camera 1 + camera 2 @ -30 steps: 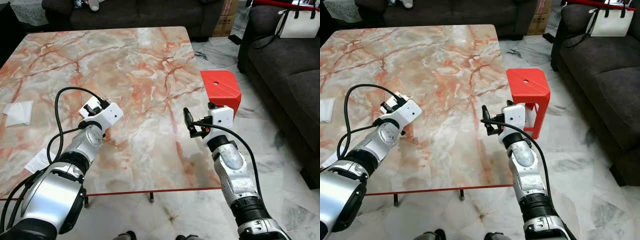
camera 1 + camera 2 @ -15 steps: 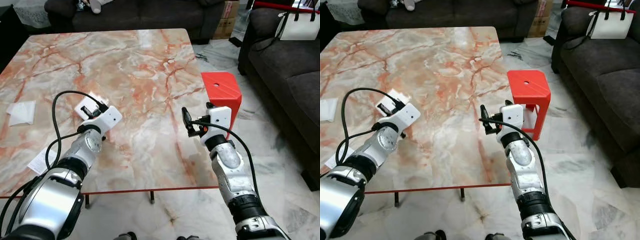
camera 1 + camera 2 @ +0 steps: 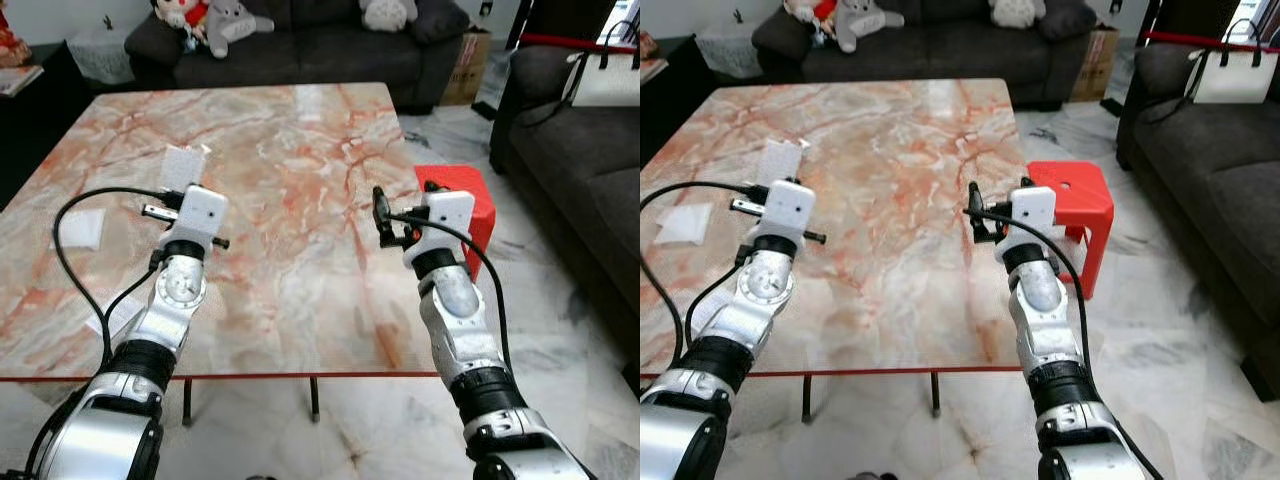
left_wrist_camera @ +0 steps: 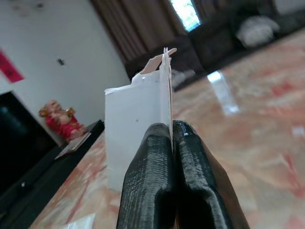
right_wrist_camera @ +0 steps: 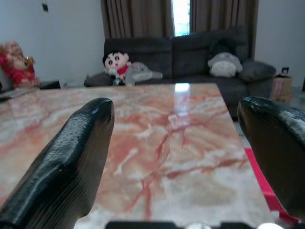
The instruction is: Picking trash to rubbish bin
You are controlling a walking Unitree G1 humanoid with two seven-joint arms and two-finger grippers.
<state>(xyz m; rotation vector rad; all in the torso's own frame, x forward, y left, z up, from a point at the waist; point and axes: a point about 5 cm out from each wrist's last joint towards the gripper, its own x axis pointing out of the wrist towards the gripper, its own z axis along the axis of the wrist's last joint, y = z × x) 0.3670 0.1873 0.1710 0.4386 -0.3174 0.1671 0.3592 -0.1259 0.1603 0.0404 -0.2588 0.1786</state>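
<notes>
My left gripper (image 3: 186, 189) is shut on a piece of white paper trash (image 3: 183, 166) and holds it upright above the left half of the marble table (image 3: 300, 130). In the left wrist view the two black fingertips (image 4: 153, 138) press together on the paper's lower edge (image 4: 136, 124). My right gripper (image 3: 381, 214) hovers open over the table's right edge, with nothing between its fingers (image 5: 71, 157). A white tissue (image 3: 78, 229) lies at the table's left edge, and a paper slip (image 3: 112, 318) lies near the front left edge.
A red stool (image 3: 470, 195) stands right beside the table, under my right wrist. Dark sofas run along the back (image 3: 300, 40) and the right (image 3: 590, 170). A white handbag (image 3: 608, 80) and a cardboard box (image 3: 460, 75) sit at the back right.
The camera has tilted up, showing more of the room. My left gripper has risen off the table with the white paper and now points forward. The right gripper stays open.
</notes>
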